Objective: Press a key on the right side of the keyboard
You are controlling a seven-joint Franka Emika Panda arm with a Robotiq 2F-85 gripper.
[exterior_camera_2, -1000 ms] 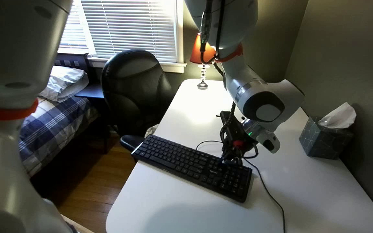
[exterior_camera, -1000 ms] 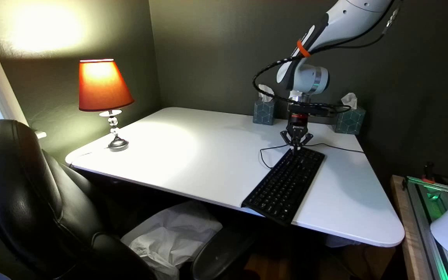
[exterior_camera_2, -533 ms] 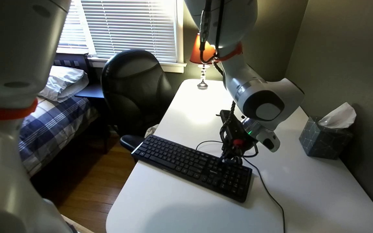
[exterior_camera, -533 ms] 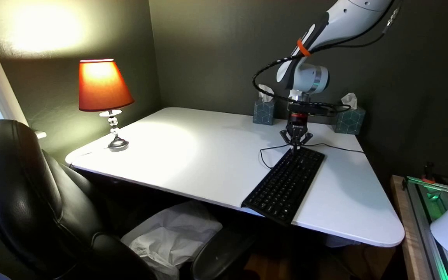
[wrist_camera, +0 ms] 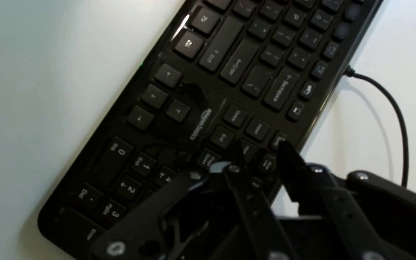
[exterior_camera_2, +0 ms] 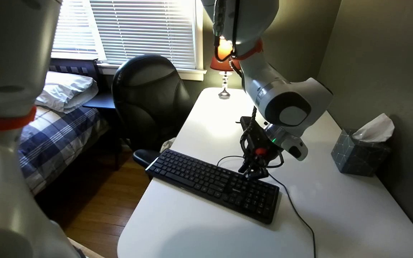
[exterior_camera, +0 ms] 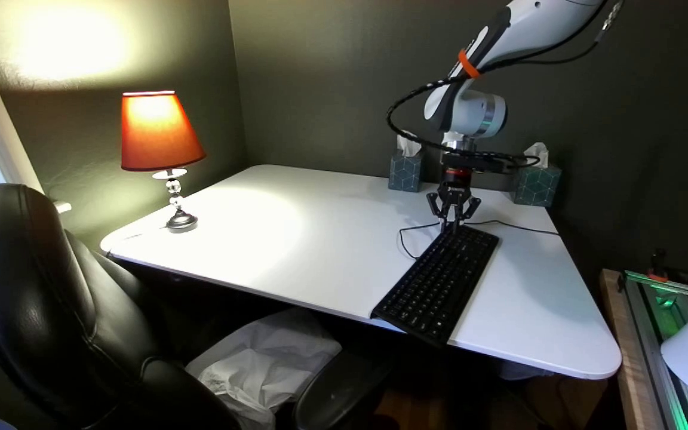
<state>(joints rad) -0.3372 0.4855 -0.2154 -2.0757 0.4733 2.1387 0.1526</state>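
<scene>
The black keyboard lies on the white desk, in both exterior views (exterior_camera: 436,286) (exterior_camera_2: 206,181) and in the wrist view (wrist_camera: 200,122). Its number pad end is nearest my gripper. My gripper (exterior_camera: 450,226) points down over that end, near the cable-side edge; it also shows in an exterior view (exterior_camera_2: 246,173). In the wrist view my gripper (wrist_camera: 261,148) is open with nothing between its fingers. The fingertips stand over the Home, Scroll Lock and nearby keys. They look slightly above the keys; contact is hard to tell. My fingers hide part of the number pad.
A thin black cable (wrist_camera: 397,103) runs from the keyboard's long edge across the desk (exterior_camera: 320,239). Two tissue boxes (exterior_camera: 405,172) (exterior_camera: 537,185) stand behind the gripper by the wall. A lit lamp (exterior_camera: 162,131) stands at the far end. The keyboard's other end overhangs the desk edge near a chair (exterior_camera_2: 149,104).
My gripper was shut with its tip down on the keyboard. Its fingers have now spread apart, and the arm has risen slightly. The keyboard has not moved.
</scene>
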